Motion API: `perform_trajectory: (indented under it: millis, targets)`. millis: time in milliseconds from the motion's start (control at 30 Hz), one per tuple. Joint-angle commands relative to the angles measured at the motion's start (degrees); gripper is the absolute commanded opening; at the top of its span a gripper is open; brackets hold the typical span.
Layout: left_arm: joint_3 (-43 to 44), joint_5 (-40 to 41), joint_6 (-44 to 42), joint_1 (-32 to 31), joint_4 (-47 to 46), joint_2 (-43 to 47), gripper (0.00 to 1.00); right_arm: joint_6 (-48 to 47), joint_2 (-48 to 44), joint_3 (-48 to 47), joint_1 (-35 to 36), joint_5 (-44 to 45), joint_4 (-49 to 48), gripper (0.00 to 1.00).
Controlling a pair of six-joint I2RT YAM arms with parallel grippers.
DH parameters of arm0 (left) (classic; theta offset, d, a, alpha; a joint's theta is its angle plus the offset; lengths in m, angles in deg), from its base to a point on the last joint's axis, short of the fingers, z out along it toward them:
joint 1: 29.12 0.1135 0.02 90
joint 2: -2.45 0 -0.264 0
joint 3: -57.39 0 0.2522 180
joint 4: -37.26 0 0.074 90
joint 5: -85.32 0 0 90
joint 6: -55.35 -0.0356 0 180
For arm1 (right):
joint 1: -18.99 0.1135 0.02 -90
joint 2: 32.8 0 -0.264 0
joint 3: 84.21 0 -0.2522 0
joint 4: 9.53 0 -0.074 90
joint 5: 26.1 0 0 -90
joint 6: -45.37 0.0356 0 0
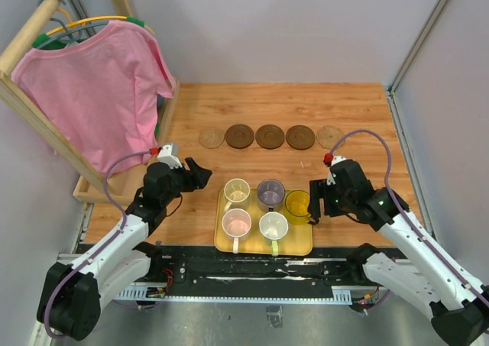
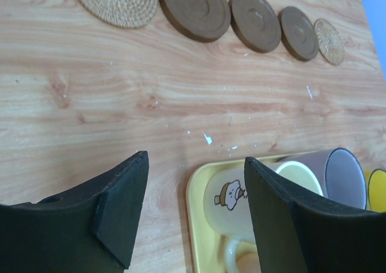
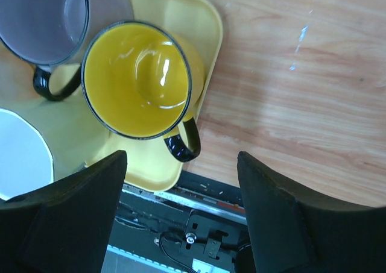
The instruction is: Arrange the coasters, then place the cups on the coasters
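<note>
Five coasters lie in a row at the back of the table: a tan one [image 1: 212, 137] [image 2: 114, 2], three dark brown ones [image 1: 270, 136] [image 2: 254, 18], and a tan one [image 1: 330, 136] [image 2: 329, 41]. On the yellow tray [image 1: 221, 243] [image 3: 175, 20] stand five cups: pale yellow [image 1: 237, 190] [image 2: 241, 207], purple-grey [image 1: 270, 192] [image 3: 48, 20], amber [image 1: 297, 203] [image 3: 136, 77], pink [image 1: 236, 223] and whitish-green [image 1: 273, 226]. My left gripper [image 1: 200, 172] [image 2: 196, 164] is open, just left of the tray's corner by the pale yellow cup. My right gripper [image 1: 314, 201] [image 3: 181, 164] is open beside the amber cup's handle.
A pink shirt [image 1: 99, 94] hangs on a wooden rack whose base [image 1: 114, 185] runs along the table's left side, close to my left arm. Grey walls close in the back and right. The metal rail [image 3: 199, 194] marks the near edge.
</note>
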Motion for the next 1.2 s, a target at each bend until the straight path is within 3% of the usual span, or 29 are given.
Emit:
perform_trajectory:
  millis: [0,200,533,800,1033,1167]
  targets:
    - [-1.58,-0.03,0.43,-0.99,-2.11,0.52,0.69,5.35,0.73,3.00,6.37,2.22,0.95,0.75]
    - [-1.99,-0.44,0.32,-1.22,-2.78,0.50,0.69,9.25,4.11,4.63,11.55,6.45,2.11,0.74]
    - [-3.41,-0.72,0.58,-1.37,-3.68,0.75,0.69,8.02,10.77,4.41,12.68,9.33,-2.69,0.70]
    - [-4.37,-0.81,1.15,-1.35,-3.74,1.52,0.69,8.58,12.02,6.10,13.64,7.04,-5.12,0.56]
    - [-4.98,-0.92,1.80,-1.34,-4.11,2.01,0.69,12.13,11.23,7.63,17.47,5.33,-5.61,0.35]
    - [-5.42,-0.88,1.99,-1.33,-4.34,1.94,0.69,14.58,11.54,7.67,20.35,6.60,-5.24,0.36]
